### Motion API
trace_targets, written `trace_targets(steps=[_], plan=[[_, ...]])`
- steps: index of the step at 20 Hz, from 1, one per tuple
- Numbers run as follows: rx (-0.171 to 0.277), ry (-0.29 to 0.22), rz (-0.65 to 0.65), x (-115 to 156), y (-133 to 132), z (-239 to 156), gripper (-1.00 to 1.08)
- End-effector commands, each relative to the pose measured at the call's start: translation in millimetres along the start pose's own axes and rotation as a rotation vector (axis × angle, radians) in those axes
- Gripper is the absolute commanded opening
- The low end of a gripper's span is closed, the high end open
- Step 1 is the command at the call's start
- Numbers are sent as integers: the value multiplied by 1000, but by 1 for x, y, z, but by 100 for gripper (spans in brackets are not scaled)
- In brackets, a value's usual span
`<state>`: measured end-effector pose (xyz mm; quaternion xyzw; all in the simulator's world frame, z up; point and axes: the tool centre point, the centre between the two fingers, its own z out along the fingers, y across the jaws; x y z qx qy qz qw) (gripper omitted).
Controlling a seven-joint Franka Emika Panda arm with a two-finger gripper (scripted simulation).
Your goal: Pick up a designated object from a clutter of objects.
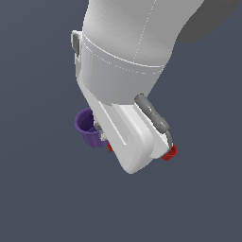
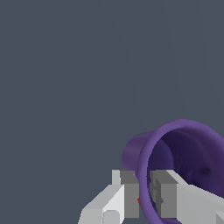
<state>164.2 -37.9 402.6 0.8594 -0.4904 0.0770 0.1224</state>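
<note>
The gripper is clamped on the rim of the purple cup, one finger inside and one outside, at the arm's nine o'clock in the exterior view, giving firm purchase for lifting.

Flat even simulator light, dim slate backdrop, soft shading, slightly blurred low-resolution edges, no glare

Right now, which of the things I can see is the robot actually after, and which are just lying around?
Part of the job:
- the small round purple cup, the object to pick up
- the arm's grey fingers, closed on the cup's rim, one outside the wall and one inside

Just lying about:
- a red object peeking out beside the arm
- a red sliver next to the cup, mostly hidden by the arm
</note>
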Motion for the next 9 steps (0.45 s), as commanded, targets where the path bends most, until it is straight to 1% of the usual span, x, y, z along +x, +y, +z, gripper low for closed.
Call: trace_targets(steps=[1, 9], plan=[[1, 1, 1, 2, -2, -5, -100], [1, 2, 1, 3, -4, -8, -100]])
